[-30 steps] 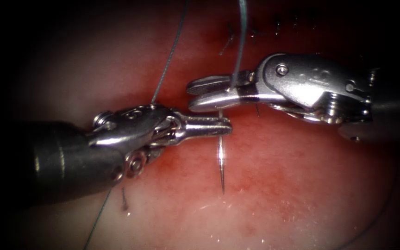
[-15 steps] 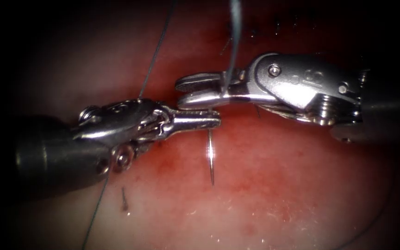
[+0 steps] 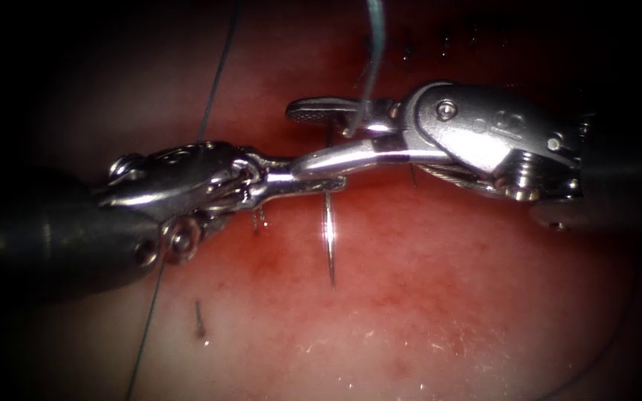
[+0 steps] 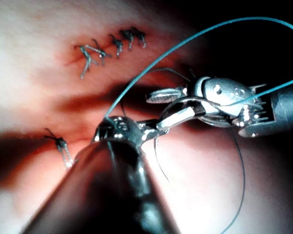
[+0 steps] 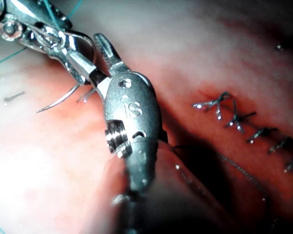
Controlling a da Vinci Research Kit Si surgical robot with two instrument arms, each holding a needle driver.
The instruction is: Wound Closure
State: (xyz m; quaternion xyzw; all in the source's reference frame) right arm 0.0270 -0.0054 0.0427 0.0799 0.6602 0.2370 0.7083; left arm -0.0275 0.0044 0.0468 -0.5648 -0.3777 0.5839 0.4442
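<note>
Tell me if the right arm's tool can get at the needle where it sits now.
Probably yes. The right tool is open right beside the needle, which hangs free above the tissue. The left tool grips it partway along, and its upper part is also free, curving up between the right tool's open jaws.

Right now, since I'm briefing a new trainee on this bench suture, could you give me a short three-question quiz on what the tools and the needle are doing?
1. True or false: the needle has its tip buried in the tissue.
2. The left tool has its jaws shut on: A nothing; B the needle; C the tissue.
3. Fill in: the right tool, close above the left tool, has its jaws ____.

Key:
1. False. The pointed end hangs free below the left tool, over the tissue.
2. B.
3. Open, holding nothing.
</note>
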